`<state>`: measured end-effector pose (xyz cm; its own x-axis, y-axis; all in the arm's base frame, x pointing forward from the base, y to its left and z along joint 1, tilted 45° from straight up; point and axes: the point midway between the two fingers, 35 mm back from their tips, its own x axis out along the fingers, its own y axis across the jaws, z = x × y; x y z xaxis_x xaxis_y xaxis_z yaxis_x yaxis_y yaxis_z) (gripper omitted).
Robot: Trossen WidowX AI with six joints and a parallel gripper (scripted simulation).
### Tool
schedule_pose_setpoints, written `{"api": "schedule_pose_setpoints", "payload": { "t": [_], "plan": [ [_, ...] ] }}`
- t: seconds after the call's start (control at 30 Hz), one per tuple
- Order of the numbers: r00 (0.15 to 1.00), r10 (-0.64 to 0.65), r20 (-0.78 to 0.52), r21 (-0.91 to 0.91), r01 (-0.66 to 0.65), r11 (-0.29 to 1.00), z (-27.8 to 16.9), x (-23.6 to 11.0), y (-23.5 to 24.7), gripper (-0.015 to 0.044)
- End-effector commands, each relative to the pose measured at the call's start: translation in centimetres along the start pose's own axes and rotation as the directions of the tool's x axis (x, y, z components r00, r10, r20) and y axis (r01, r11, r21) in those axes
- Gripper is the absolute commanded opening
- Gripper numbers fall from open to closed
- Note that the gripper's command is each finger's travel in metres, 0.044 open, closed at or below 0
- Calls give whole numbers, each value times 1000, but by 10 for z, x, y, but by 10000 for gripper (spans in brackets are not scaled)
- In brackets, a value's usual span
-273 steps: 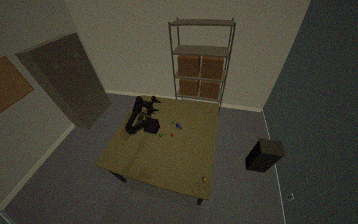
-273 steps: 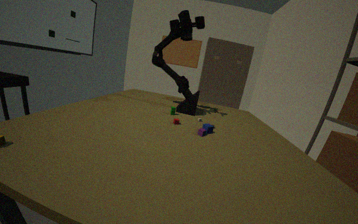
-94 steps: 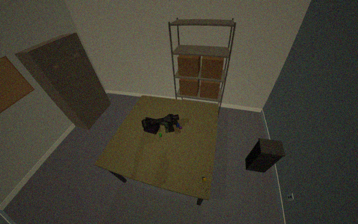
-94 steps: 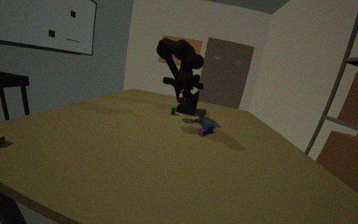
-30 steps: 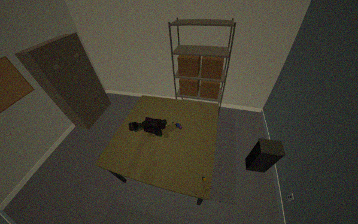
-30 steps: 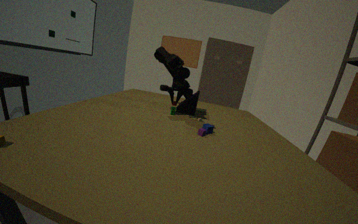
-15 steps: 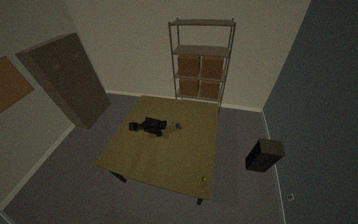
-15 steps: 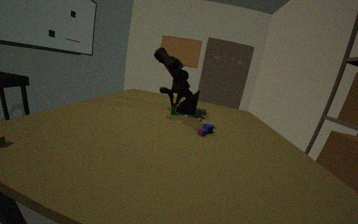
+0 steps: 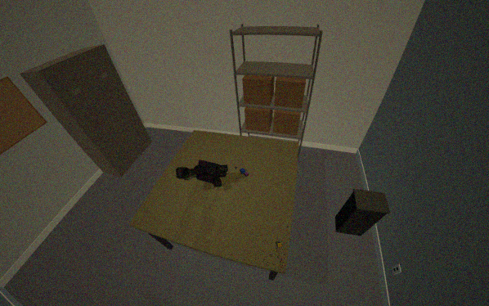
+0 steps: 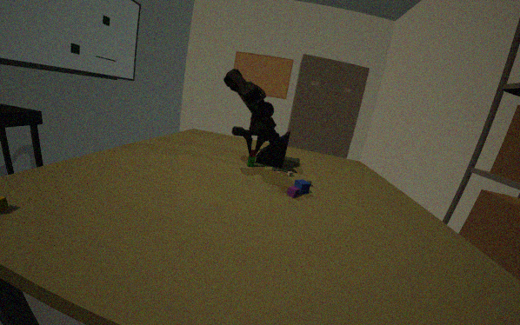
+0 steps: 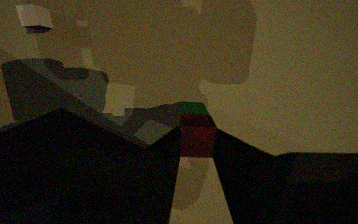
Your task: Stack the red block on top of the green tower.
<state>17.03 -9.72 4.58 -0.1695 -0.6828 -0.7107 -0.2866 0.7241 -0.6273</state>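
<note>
My gripper [image 11: 195,133] [image 10: 252,152] is shut on the red block [image 11: 198,134] [image 10: 252,153], which sits between the two dark fingers. The green tower [image 10: 251,162] stands on the yellow table [image 10: 183,243] close to the arm's base. In the wrist view its green top [image 11: 194,108] peeks out just behind the red block. In the exterior view the red block is right over the tower's top; I cannot tell whether they touch. In the top view the arm [image 9: 208,172] hides both blocks.
A blue block [image 10: 303,185] [image 9: 242,171] and a purple block [image 10: 293,191] [image 9: 246,174] lie together right of the tower. A small yellow block [image 9: 279,245] [image 10: 3,202] sits near the table's front right corner in the top view. A small white object [image 11: 35,16] lies on the table near the arm base.
</note>
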Motion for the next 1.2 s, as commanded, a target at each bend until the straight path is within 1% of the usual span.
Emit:
{"api": "schedule_pose_setpoints", "payload": {
  "t": [0.0, 0.57, 1.17],
  "plan": [
    [1000, -4, 1, -2, 4, 1000, 0, 0, 0, 0],
    [1000, 0, 0, 0, 0, 1000, 0, 0, 0, 440],
    [1000, 0, 0, 0, 0, 1000, 0, 0, 0, 440]
  ]
}}
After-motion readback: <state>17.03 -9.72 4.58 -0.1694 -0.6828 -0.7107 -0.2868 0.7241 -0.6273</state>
